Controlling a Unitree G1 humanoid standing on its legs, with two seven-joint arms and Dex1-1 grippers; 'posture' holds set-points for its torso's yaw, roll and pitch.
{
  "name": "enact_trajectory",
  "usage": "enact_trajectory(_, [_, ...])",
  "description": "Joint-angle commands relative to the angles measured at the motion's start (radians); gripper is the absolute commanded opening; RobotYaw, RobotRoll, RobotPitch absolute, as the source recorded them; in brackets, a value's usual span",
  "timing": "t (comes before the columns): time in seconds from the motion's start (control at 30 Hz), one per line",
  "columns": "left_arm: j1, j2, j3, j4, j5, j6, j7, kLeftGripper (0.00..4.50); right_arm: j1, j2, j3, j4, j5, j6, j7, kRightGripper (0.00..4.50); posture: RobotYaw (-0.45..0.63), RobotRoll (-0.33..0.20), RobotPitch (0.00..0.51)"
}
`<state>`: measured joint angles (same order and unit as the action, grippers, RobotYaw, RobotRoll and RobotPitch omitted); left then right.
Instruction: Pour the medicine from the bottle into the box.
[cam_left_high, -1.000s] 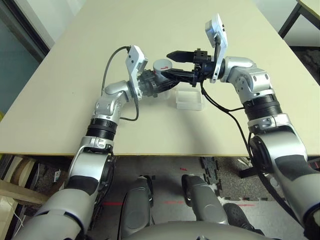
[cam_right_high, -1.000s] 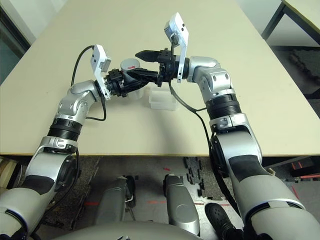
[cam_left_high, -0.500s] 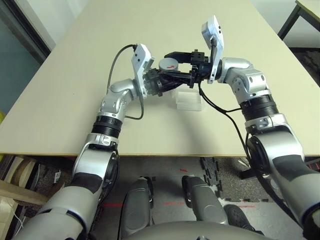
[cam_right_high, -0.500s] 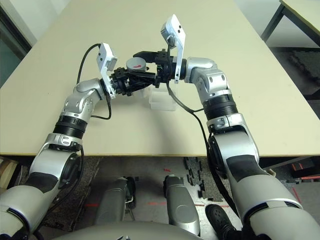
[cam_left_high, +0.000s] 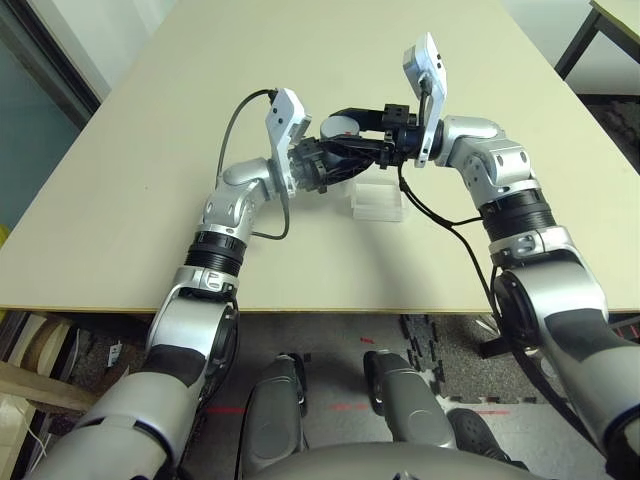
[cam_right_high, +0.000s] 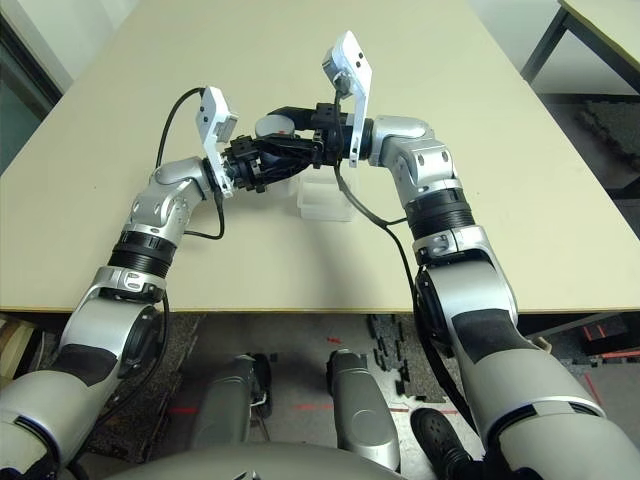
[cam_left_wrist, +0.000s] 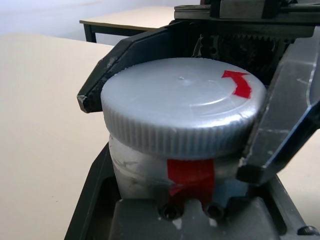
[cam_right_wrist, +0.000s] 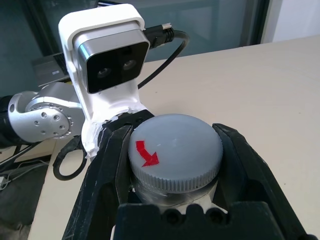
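The silver-grey bottle (cam_left_wrist: 150, 172) with its red stripe is held above the table, just left of the box, with my left gripper (cam_left_high: 318, 162) shut on its body. Its round grey cap (cam_right_wrist: 175, 145) with a red arrow sits on top. My right gripper (cam_right_wrist: 172, 134) reaches in from the right and is shut on that cap, one black finger (cam_left_wrist: 117, 65) on each side of it. The clear square box (cam_left_high: 378, 202) lies on the table just below and right of the bottle. The medicine is hidden inside the capped bottle.
The beige table (cam_left_high: 140, 150) stretches wide to the left, right and far side of the grippers. Its front edge (cam_left_high: 330, 312) runs near my body. A second table (cam_left_high: 610, 20) stands past the far right corner.
My right gripper, open around the cap half a second ago, has shut on it. Over the second, the left arm moved the bottle a little further into the right gripper.
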<state>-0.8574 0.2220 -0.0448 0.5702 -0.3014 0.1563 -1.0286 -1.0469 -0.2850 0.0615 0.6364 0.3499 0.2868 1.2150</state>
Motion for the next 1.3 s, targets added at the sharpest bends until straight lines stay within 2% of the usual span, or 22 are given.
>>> enact_trajectory(0.03, [0.004, 0.007, -0.006, -0.004, 0.002, 0.013, -0.019, 2.64, -0.015, -0.009, -0.006, 0.004, 0.035, -0.029, 0.145, 2.64, -0.21, 0.0, 0.144])
enact_trajectory(0.23, [0.013, 0.005, -0.011, -0.022, -0.002, 0.023, -0.021, 2.64, -0.036, 0.021, -0.02, 0.007, 0.098, -0.059, 0.328, 2.64, -0.2, 0.0, 0.147])
enact_trajectory(0.4, [0.028, 0.003, -0.012, -0.05, -0.003, 0.037, -0.02, 2.64, -0.07, 0.05, -0.025, 0.087, 0.063, -0.116, 0.335, 2.64, -0.19, 0.0, 0.152])
enact_trajectory(0.57, [0.052, 0.012, -0.014, -0.09, -0.008, 0.057, -0.025, 2.64, -0.117, 0.064, -0.066, 0.206, 0.036, -0.159, 0.285, 4.38, -0.19, 0.0, 0.157])
enact_trajectory(0.6, [0.056, 0.013, -0.015, -0.095, -0.009, 0.06, -0.025, 2.64, -0.12, 0.063, -0.07, 0.219, 0.032, -0.163, 0.285, 4.49, -0.19, 0.0, 0.158])
enact_trajectory(1.3, [0.039, 0.007, -0.02, -0.083, -0.004, 0.052, -0.022, 2.64, -0.102, 0.048, -0.068, 0.244, -0.026, -0.207, 0.243, 4.5, -0.2, 0.0, 0.154])
